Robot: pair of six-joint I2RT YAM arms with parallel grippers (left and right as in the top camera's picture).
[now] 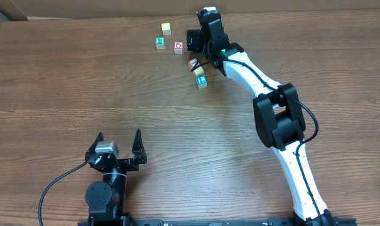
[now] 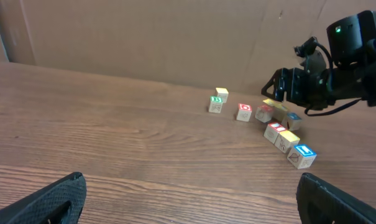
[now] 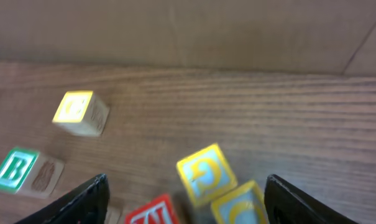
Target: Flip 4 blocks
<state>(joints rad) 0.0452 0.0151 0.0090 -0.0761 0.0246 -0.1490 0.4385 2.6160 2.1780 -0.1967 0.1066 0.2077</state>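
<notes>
**Overhead and wrist views.** The right gripper [image 3: 186, 180] hangs low over the far cluster of blocks [image 1: 198, 71]. Its jaws are well apart and hold nothing. A yellow G block [image 3: 204, 174] lies on the table [image 1: 83, 81] between its fingers. A second yellow block [image 3: 240, 204] and a red block [image 3: 153, 213] are packed close against the G block. A green B block [image 3: 23, 172] and a lone yellow block [image 3: 81, 113] sit apart to one side. The left gripper [image 1: 119, 135] rests near the table's front edge, fully spread and empty.

**Likely risks.** Closing here could pinch two packed blocks together. A descending finger could nudge neighbours and turn them unintentionally. A cube gripped off-centre may slip mid-flip.
</notes>
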